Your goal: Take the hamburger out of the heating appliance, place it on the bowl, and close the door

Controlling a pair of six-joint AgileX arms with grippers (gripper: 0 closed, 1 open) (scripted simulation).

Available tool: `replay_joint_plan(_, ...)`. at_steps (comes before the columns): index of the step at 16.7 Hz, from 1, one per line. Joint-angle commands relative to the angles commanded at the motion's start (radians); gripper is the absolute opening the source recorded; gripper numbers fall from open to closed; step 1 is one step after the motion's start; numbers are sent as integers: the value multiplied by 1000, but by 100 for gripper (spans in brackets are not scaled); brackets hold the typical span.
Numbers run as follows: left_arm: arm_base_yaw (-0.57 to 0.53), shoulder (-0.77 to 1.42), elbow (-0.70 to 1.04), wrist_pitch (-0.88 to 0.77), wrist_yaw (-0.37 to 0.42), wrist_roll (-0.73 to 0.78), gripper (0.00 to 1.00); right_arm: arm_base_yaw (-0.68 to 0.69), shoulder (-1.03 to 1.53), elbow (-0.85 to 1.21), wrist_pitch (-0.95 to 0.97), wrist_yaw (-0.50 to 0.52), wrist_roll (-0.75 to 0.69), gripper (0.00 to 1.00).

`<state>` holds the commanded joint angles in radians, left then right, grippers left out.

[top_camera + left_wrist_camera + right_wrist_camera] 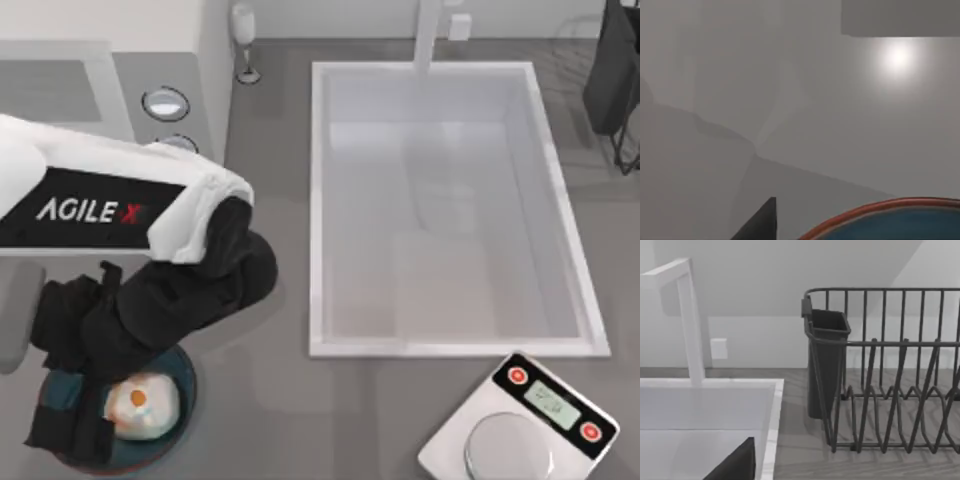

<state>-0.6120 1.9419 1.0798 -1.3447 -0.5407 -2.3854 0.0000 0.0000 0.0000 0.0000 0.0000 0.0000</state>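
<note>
I am watching my left gripper (pixel 75 425) hanging over the bowl (pixel 180 375) at the table's near left corner — the hamburger (pixel 143 405) is sitting in the bowl, just beside the black fingers. Whether they are gripping it or parted, I cannot tell. The heating appliance (pixel 170 75) is lying farther back on the same side — so the left arm is the nearer one for the door.
</note>
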Motion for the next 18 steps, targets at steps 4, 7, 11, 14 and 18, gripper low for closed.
replay_joint_plan(4, 109, -360, -192, 239, 96, 464, 100, 0, 0, 0, 0, 0, 0, 100)
replay_joint_plan(7, 203, -669, -359, 447, 180, 872, 100, 0, 0, 0, 0, 0, 0, 100)
replay_joint_plan(11, 334, -1090, -589, 734, 295, 1425, 100, 0, 0, 0, 0, 0, 0, 100)
replay_joint_plan(14, 427, -1388, -753, 938, 377, 1792, 100, 0, 0, 0, 0, 0, 0, 100)
replay_joint_plan(18, 532, -1718, -939, 1169, 470, 2156, 100, 0, 0, 0, 0, 0, 0, 100)
